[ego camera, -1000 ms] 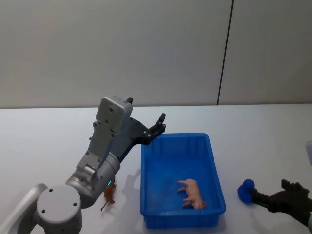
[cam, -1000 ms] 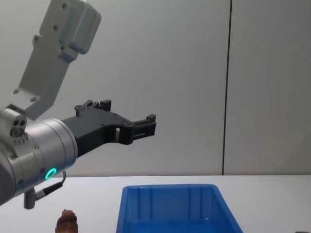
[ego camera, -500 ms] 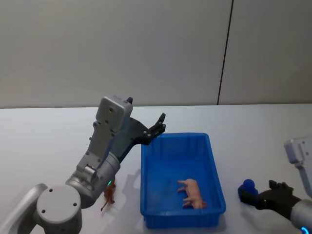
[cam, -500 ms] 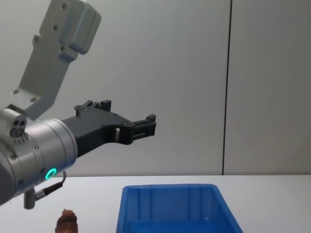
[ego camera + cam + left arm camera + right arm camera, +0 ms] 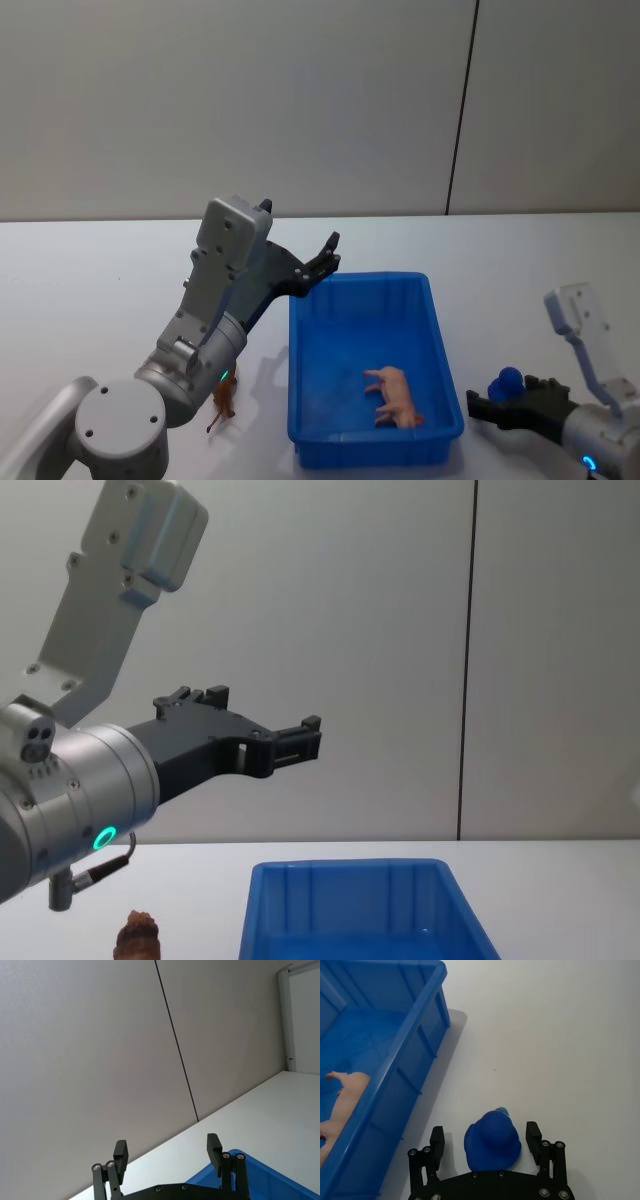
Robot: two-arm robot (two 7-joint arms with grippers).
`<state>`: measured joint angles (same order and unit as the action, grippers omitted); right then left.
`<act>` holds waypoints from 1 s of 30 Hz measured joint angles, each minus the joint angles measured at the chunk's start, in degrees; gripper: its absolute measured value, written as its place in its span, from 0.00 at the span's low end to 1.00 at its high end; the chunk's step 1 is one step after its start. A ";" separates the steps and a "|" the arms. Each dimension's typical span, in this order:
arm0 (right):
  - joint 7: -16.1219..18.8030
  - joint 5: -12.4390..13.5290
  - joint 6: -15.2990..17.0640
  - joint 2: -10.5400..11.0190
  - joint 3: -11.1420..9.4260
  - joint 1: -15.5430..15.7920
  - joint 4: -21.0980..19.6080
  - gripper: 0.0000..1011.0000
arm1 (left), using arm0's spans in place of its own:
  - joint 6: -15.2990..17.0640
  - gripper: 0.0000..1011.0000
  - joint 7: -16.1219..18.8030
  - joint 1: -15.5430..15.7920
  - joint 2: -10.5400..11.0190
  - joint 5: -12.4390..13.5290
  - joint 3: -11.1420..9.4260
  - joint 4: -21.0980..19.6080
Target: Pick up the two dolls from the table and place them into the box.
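The bright blue doll (image 5: 508, 382) sits on the white table (image 5: 100, 290) just right of the box (image 5: 360, 281). My right gripper (image 5: 498, 398) is low on the table and open, its fingers (image 5: 437, 1136) on either side of the blue doll (image 5: 492, 1140) with small gaps. The brown doll (image 5: 223, 402) stands left of the box's front corner, partly hidden behind my left arm, and its top shows in the chest view (image 5: 137, 935). My left gripper (image 5: 328, 256) hangs open and empty, raised over the box's back left corner.
A pink pig figure (image 5: 395, 394) lies inside the box near its front right. Grey wall panels rise behind the table. Bare tabletop lies beyond the blue doll (image 5: 545, 1035) and left of my left arm.
My right arm has swung in and its gripper has come down and moved left until its fingers straddle the blue doll. The doll and my left arm have not moved.
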<state>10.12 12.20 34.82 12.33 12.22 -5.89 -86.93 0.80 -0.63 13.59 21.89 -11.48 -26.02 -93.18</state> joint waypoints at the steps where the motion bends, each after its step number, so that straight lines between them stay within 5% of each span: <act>1: 0.19 -0.29 -0.05 -0.30 0.17 -0.51 0.83 0.99 | 0.00 0.99 0.00 0.00 0.00 0.00 0.00 0.00; 12: 0.82 -1.38 -0.51 -1.54 0.76 -2.80 4.20 0.80 | 0.00 0.99 0.00 0.00 0.00 0.00 0.00 0.00; 30: 1.23 -1.92 -0.69 -2.25 1.18 -4.00 6.17 0.69 | 0.00 0.99 0.00 0.00 0.00 0.00 0.00 0.00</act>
<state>11.34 10.28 34.13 10.08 13.40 -9.89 -80.77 0.80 -0.63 13.59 21.89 -11.48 -26.02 -93.18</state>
